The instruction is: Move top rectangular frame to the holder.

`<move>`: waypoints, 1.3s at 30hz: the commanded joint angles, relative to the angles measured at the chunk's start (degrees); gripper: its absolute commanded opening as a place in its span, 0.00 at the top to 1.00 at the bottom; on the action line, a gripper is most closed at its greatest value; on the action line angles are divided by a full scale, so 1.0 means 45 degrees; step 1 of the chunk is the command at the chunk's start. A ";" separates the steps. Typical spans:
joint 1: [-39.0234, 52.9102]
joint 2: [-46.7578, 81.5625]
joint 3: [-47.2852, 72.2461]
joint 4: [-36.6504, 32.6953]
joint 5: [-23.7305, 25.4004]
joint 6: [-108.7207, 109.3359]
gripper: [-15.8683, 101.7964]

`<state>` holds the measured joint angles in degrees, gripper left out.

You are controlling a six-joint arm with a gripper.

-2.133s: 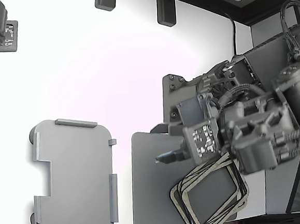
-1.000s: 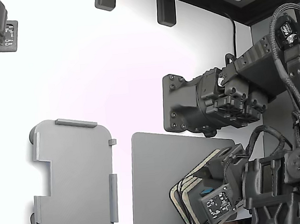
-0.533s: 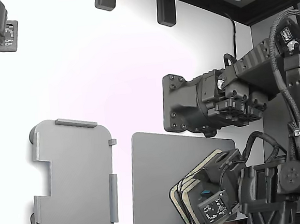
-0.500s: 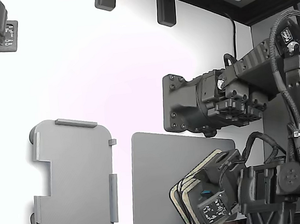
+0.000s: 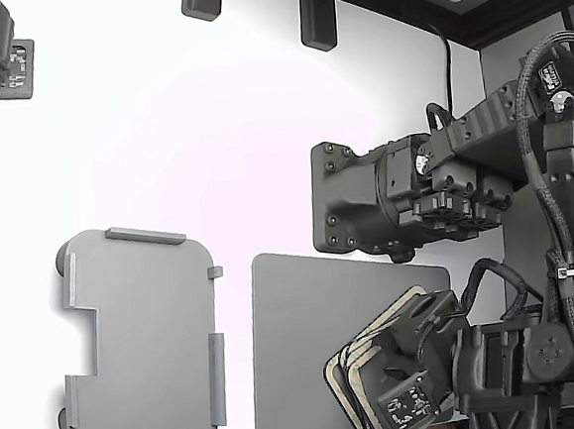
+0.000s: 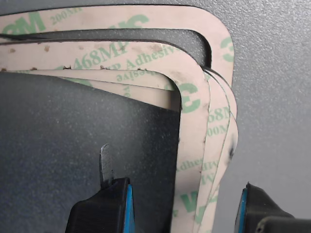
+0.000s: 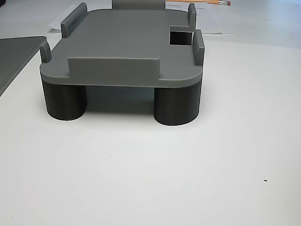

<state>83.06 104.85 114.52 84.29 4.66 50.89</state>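
Top rectangular frame (image 6: 192,121) edge sits between wide-open gripper (image 6: 187,204) jaws; pinch only that layer, not lower frames (image 6: 221,145).

The white table (image 5: 211,131) carried a grey holder (image 5: 143,340) on dark round feet at the exterior view's left. Just beside it, toward that view's right, lay a darker grey mat (image 5: 307,342), apart from the holder.

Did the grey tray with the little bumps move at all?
No. The holder sits at the same spot beside the dark grey mat in the exterior view.
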 commanded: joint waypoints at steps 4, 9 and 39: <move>-0.0117 0.0117 -0.0098 -0.0137 -0.0020 -0.0020 0.25; -0.0117 0.0098 -0.0098 0.0059 0.0117 0.0000 0.28; -0.0313 0.0371 0.0879 -0.0723 0.0117 -0.0176 0.48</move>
<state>83.06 104.85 119.36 81.21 5.01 50.27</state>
